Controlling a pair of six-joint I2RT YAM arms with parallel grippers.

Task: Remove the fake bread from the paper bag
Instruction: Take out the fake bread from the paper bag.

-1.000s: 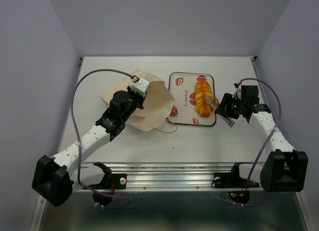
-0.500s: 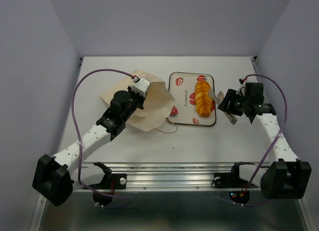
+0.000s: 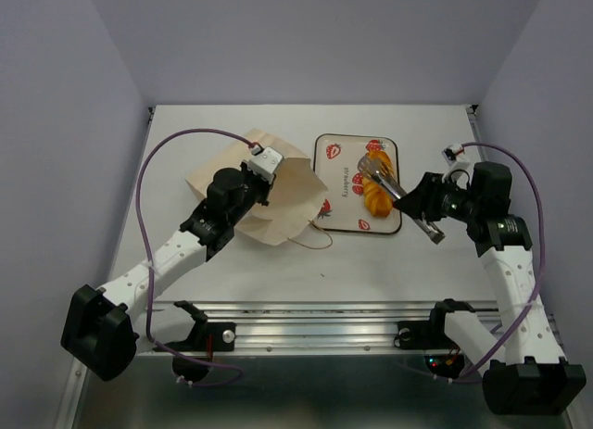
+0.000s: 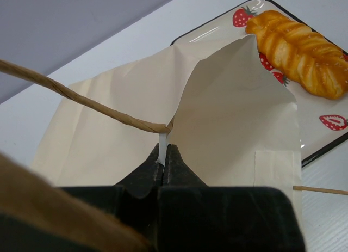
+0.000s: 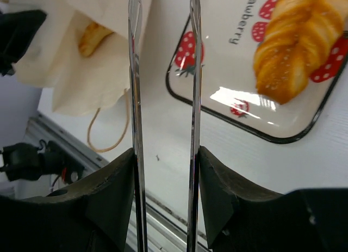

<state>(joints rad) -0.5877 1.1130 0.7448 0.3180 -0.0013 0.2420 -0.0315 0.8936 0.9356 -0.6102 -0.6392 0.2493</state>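
Note:
The cream paper bag (image 3: 287, 193) lies on its side left of centre, mouth toward the tray. My left gripper (image 3: 262, 165) is shut on the bag's upper mouth edge (image 4: 165, 148), by a cord handle (image 4: 81, 99), holding the mouth (image 4: 234, 116) open. One small golden pastry (image 5: 93, 37) shows inside the bag (image 5: 92, 78). The long ridged loaf (image 3: 375, 183) lies on the strawberry-print tray (image 3: 338, 202). My right gripper (image 3: 422, 202) is shut on metal tongs (image 3: 397, 186), whose open tips hover over the loaf. The tong arms (image 5: 134, 72) point toward the bag. A third pastry is hidden.
The tray (image 5: 244, 61) carries the loaf (image 5: 296, 40) between bag and right arm. The loaf (image 4: 302, 50) and tray (image 4: 326, 137) also show behind the bag mouth. A loose cord handle (image 5: 109, 137) lies on the table. The metal front rail (image 3: 315, 313) runs along the near edge.
My right arm has lifted and swung, bringing the tongs from right of the tray to above the loaf, pointing left. The left gripper and bag have hardly moved.

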